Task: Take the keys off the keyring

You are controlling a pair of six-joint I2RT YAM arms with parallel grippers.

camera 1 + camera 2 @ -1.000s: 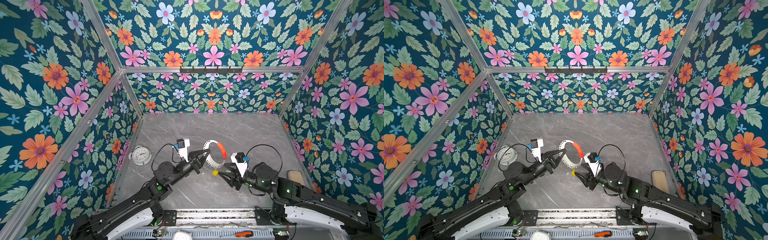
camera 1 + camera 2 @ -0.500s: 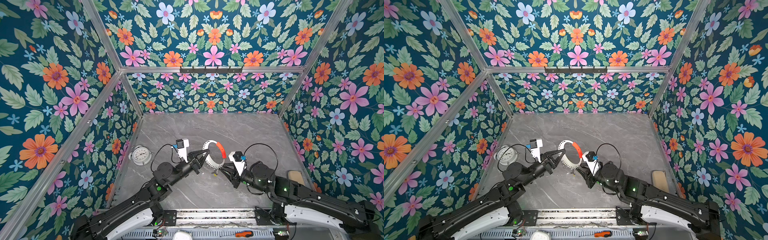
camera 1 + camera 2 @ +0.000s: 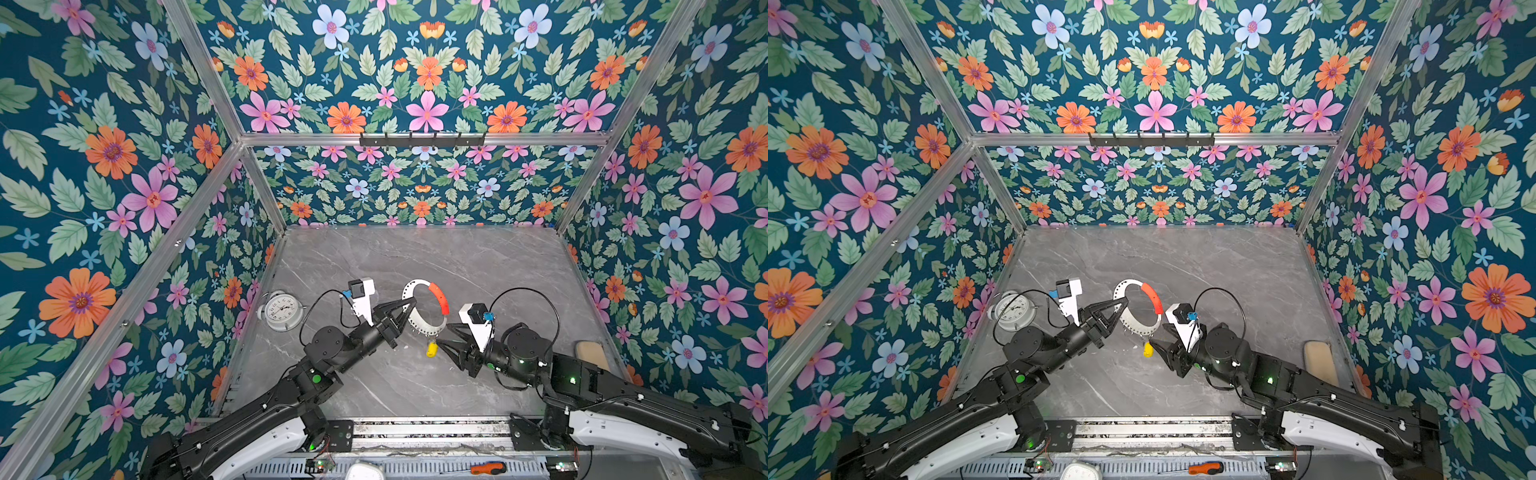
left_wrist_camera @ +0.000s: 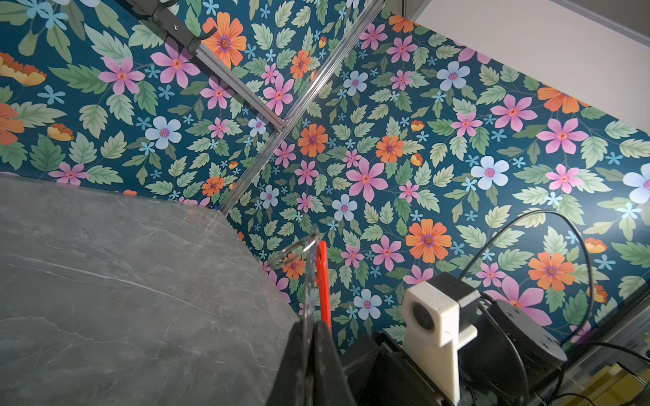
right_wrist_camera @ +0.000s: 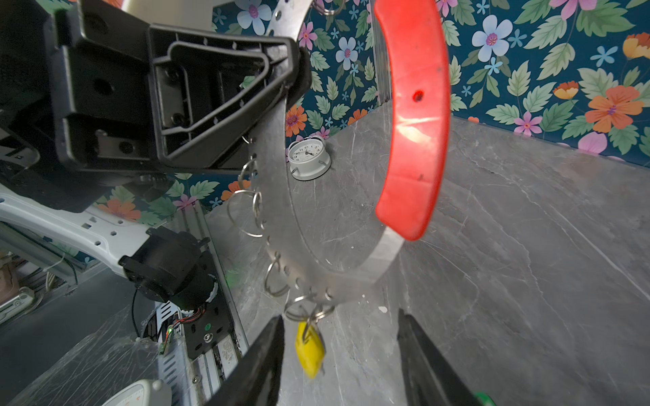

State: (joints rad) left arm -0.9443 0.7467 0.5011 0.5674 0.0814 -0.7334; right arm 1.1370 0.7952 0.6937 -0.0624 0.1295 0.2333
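Grey keyring [image 3: 422, 328] in left end effector [image 3: 412, 305] | right end effector [image 3: 442, 335] agape near yellow key [image 3: 432, 350] | clock [image 3: 284, 311] aside

Top views look down on the whole table [image 3: 415, 257]; close wrist views apparently share the keyring [image 5: 279, 211].

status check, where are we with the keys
Left gripper shut on keyring, held upright. Right gripper open, jaws either side of hanging yellow key, not gripping. Clock off to the side, not in the way.
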